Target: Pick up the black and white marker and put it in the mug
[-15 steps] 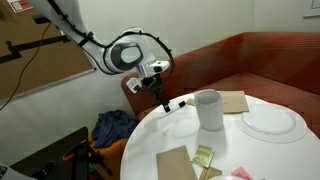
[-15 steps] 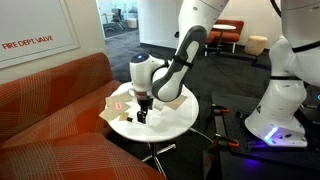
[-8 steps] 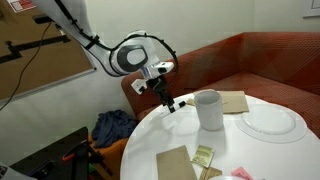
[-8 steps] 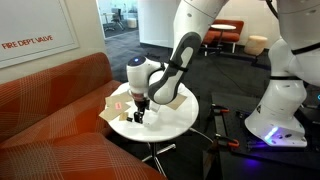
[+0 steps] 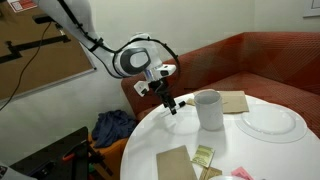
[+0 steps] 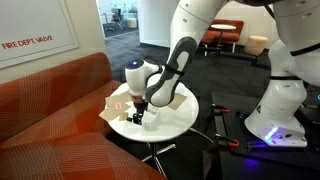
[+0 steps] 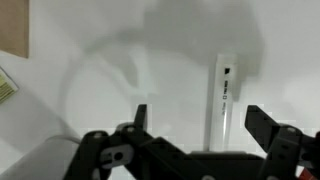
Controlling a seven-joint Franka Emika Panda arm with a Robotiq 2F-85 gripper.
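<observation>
The arm [image 5: 88,40] curves down from above, and the wrist [image 5: 133,60] bends just over the gripper [image 5: 170,103], which points steeply downward in both exterior views. In the wrist view the gripper's two dark fingers [image 7: 140,116] stand wide apart, with a broad gap between them and nothing clamped.

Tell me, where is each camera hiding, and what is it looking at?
Exterior view: beside the round white table, facing across it to the plain white mug and red-orange sofa; the white robot arm reaches in.
Exterior view: farther off, looking past the sofa at the table; the arm bends down to its gripper.
Wrist view: on the wrist, looking down at the table; open black fingers show, the slim black and white marker between them.
Shared: both exterior views show table, sofa and arm.
</observation>
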